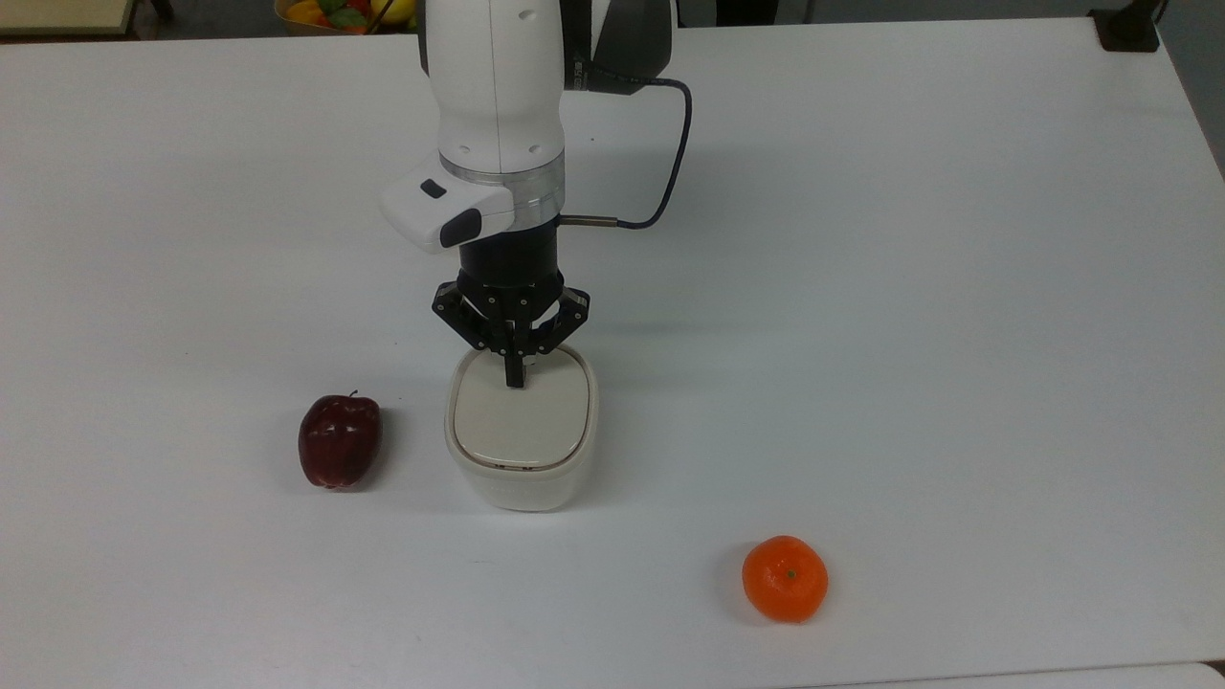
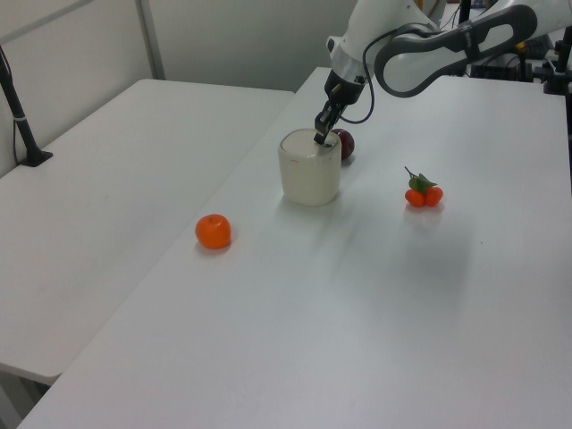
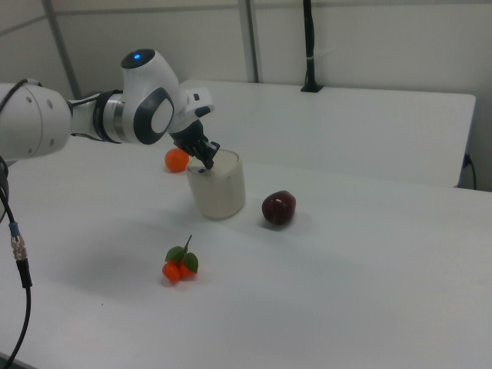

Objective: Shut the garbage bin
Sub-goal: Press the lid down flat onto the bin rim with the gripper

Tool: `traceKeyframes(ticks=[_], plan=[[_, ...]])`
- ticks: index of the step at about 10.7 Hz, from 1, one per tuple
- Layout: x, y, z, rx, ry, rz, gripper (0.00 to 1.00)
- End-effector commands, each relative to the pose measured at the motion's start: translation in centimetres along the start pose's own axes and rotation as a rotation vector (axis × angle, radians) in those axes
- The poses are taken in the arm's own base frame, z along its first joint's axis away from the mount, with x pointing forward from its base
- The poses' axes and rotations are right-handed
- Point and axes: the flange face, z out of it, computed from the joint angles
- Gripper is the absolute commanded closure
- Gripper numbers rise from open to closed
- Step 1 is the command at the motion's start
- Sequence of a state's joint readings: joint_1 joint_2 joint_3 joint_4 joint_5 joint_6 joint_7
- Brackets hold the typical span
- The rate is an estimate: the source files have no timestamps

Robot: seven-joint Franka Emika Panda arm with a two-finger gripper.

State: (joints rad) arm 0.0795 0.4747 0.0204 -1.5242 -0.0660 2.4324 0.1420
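One pair of jaws, pressed together, tips on the garbage bin point(image 1: 522, 431) lid's far edge.

Your white table point(image 1: 957, 287) carries the garbage bin point(image 1: 522, 478), lid flat. A dark red apple point(image 1: 340, 440) sits just beside it. An orange point(image 1: 785, 578) and small leafy orange fruits point(image 2: 424, 191) lie apart.

The gripper point(image 3: 208, 163) rests on the garbage bin point(image 3: 218, 187), beside a dark apple point(image 3: 278, 207).
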Motion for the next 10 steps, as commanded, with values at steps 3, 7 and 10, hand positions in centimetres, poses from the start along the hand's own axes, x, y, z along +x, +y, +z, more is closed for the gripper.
traceKeyframes(ticks=[3, 7, 10], plan=[[-1.0, -0.5, 1.8, -0.007, -0.046, -0.001, 1.00], [-0.7, -0.5, 1.2, -0.007, -0.038, 0.007, 1.00], [-0.3, -0.4, -0.5, -0.005, -0.026, 0.012, 1.00]])
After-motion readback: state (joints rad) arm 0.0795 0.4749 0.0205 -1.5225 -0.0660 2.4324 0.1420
